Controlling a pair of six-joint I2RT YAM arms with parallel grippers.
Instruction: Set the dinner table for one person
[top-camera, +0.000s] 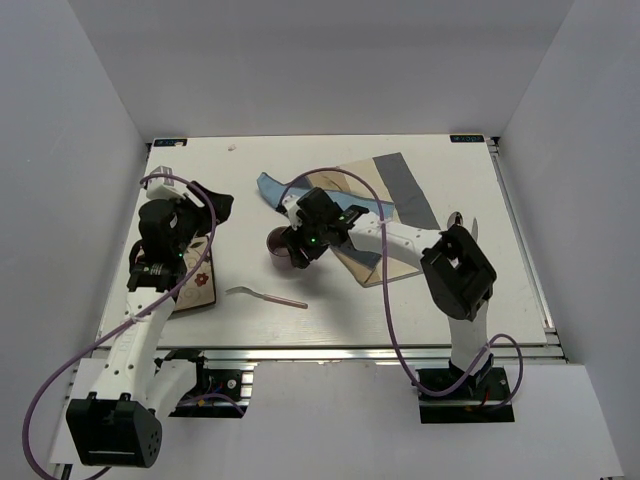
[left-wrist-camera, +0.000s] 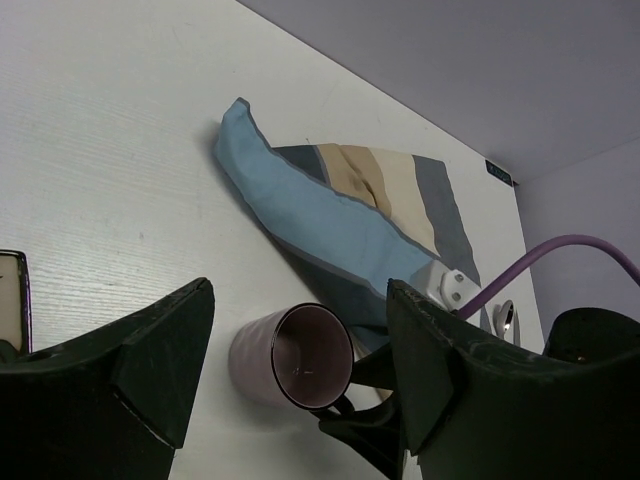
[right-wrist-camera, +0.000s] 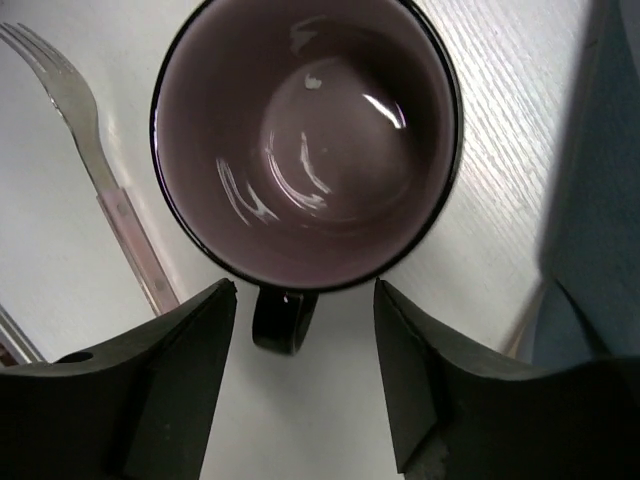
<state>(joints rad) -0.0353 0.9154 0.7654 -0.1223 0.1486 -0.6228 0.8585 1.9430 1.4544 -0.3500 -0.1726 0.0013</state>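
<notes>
Mauve glazed ceramic mug (right-wrist-camera: 305, 140) upright on large off-white rectangular dinner table (top-camera: 400, 310), eight o'clock of crumpled striped cloth placemat (left-wrist-camera: 330, 215). With right gripper (right-wrist-camera: 305, 295) spread empty astride dark handle (right-wrist-camera: 278, 322), lower squarely, then clench; leave left gripper (left-wrist-camera: 298, 295) released, grasping nothing.

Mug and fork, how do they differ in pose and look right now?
The mug stands upright; the fork lies flat. The mug is mauve with a dark handle; the fork is metal with a pinkish handle. The mug's handle sits between the right gripper's open fingers; the fork lies apart. Both rest on the dinner table.
</notes>
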